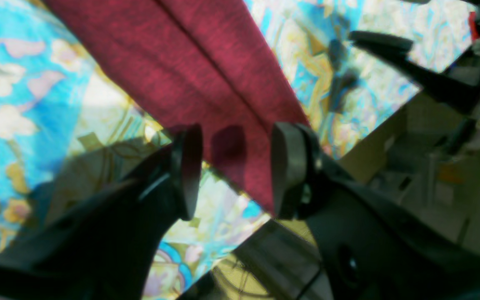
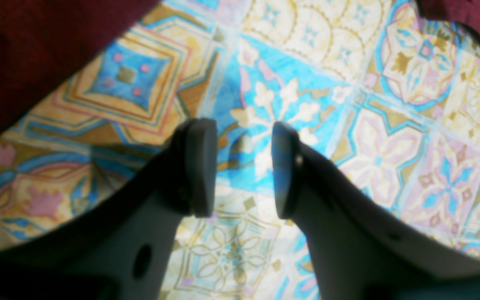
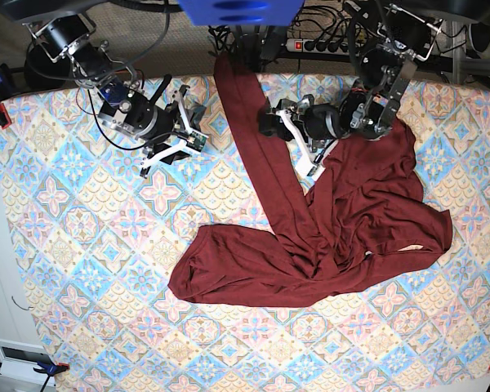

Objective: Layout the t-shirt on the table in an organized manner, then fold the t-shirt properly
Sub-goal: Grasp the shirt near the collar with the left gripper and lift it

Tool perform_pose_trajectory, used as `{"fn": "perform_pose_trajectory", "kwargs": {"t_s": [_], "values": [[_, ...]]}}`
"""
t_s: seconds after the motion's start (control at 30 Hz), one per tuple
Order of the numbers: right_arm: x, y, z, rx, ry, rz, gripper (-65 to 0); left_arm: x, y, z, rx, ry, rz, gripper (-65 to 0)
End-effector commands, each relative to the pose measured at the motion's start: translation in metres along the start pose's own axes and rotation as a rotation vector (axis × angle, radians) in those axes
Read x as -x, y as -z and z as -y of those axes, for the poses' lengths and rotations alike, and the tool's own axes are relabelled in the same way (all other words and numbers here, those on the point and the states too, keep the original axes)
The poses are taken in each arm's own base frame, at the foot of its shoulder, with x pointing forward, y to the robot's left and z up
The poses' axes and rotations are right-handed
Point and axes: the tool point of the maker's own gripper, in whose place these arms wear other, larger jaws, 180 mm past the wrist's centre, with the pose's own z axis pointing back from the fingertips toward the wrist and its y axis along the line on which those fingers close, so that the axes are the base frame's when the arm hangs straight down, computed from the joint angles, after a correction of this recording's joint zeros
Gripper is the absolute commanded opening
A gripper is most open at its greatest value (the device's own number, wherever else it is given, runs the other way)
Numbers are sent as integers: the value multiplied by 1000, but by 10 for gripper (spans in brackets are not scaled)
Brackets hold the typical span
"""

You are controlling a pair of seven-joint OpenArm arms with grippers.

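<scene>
Tablecloth of blue, pink and cream tiles covers the table [image 3: 82,269], which fills nearly the whole base view; the t-shirt [image 3: 367,212], dark red and unfolded, lies crumpled across the centre and right of that view, with one long strip running from the bunched middle up to the top edge of the table and another lobe spreading toward the lower left; the left gripper [image 3: 304,147], at upper centre-right in the base view, sits at the shirt's upper edge just beside that strip, and its wrist view shows its jaws [image 1: 236,168] parted, nothing between them, the red strip lying below; the right gripper [image 3: 180,135], at upper left, hangs over bare cloth, jaws [image 2: 244,166] apart and empty, well apart from the shirt.
</scene>
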Motion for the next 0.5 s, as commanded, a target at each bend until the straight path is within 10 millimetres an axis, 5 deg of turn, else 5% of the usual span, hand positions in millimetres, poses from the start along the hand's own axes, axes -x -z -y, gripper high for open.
{"fn": "perform_pose_trajectory", "kwargs": {"t_s": [0.0,0.27,0.4,0.47], "values": [[-6,-4,10,24,-8,25,-443,-10,4,11,32,23,15,-387],[-6,-4,11,25,-7,25,-443,10,35,21,49,88,-122,-411],[-3,-6,18,45,5,22,-443,15,40,11,28,79,-153,-621],[-1,-9,28,73,17,19,-443,21,35,-8,-14,70,-173,-650]]}}
